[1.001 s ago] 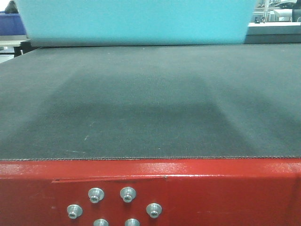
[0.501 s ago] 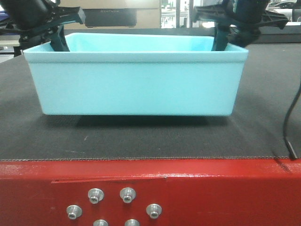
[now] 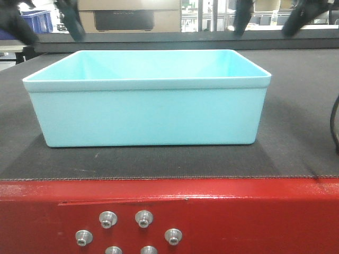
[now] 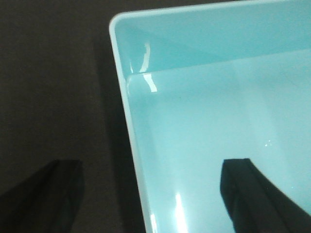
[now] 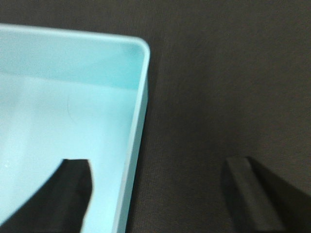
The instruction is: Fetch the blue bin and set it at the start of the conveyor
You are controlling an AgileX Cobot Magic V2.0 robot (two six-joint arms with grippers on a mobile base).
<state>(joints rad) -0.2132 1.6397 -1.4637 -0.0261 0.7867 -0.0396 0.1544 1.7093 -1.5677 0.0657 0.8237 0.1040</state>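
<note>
Release noted: blue bin (image 3: 148,114) sits on conveyor start (image 3: 302,132); left fingers (image 4: 43,201) and right fingers (image 5: 252,196), clamped moments ago, now wide (I judge task complete).

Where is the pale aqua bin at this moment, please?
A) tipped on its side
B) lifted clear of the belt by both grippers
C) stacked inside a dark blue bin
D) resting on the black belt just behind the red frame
D: the blue bin sits upright on the conveyor start, while the left gripper and right gripper hang open astride its walls, not clamping them.
</note>
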